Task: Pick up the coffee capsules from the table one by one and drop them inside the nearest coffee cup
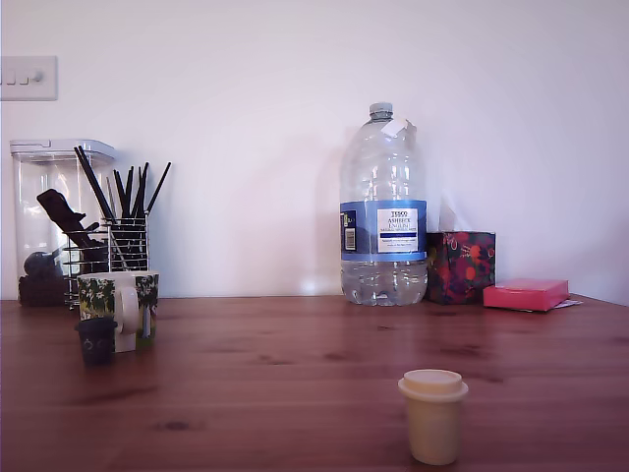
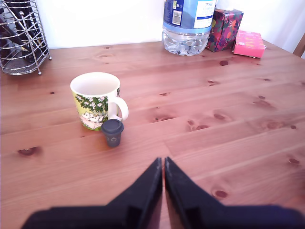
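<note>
Pine boards, knotty and reddish, make up the table [image 2: 228, 138] under a plain white wall.

Ahead of the gripper [image 2: 163, 164] and a little toward the mug side stands the navy capsule [image 2: 113, 132], upright with its flanged rim on top, just beside the mug [image 2: 95, 100] at the foot of the handle, perhaps touching it. The cream capsule [image 1: 433, 415] shows only in the exterior view, standing rim up, alone and well apart from the mug; where it lies from the gripper I cannot tell. The mug looks empty, its mouth open upward.

Both capsules are probably light, stiff thin plastic, smooth and tapered, so a pinch low on the body may squeeze them upward and out. A hold just under the flange, across the body, seems safest; the rim would then catch on the fingers. The navy one sits so near the handle that a finger could knock the mug.

The gripper's black fingers are pressed together, pinching nothing.

Farther off stand a wire holder [image 2: 21, 40], a water bottle [image 2: 188, 24], a patterned box [image 2: 224, 28] and a pink box [image 2: 249, 44].
</note>
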Robot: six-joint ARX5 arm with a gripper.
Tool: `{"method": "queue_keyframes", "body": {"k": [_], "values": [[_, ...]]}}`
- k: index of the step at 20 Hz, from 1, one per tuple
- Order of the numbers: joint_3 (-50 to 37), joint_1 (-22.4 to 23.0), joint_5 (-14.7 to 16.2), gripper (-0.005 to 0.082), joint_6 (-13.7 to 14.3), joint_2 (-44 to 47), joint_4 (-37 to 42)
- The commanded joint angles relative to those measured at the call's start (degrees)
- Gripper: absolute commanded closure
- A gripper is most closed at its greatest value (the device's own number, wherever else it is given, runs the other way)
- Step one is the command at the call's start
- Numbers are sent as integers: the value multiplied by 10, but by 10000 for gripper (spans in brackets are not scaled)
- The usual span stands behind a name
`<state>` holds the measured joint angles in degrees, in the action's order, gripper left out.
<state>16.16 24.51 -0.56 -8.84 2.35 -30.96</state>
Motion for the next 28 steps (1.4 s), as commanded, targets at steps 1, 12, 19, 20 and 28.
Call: {"method": "queue_keyframes", "body": {"k": [1,12,19,20,28], "values": [[-16,-2,-14,788,13,-1,70],[-16,-2,-14,790,-9,35,137],[-15,0,-20,790,-17,268,254],[-15,0,-35,790,-17,304,271],[-15,0,-34,632,-17,460,356]]}}
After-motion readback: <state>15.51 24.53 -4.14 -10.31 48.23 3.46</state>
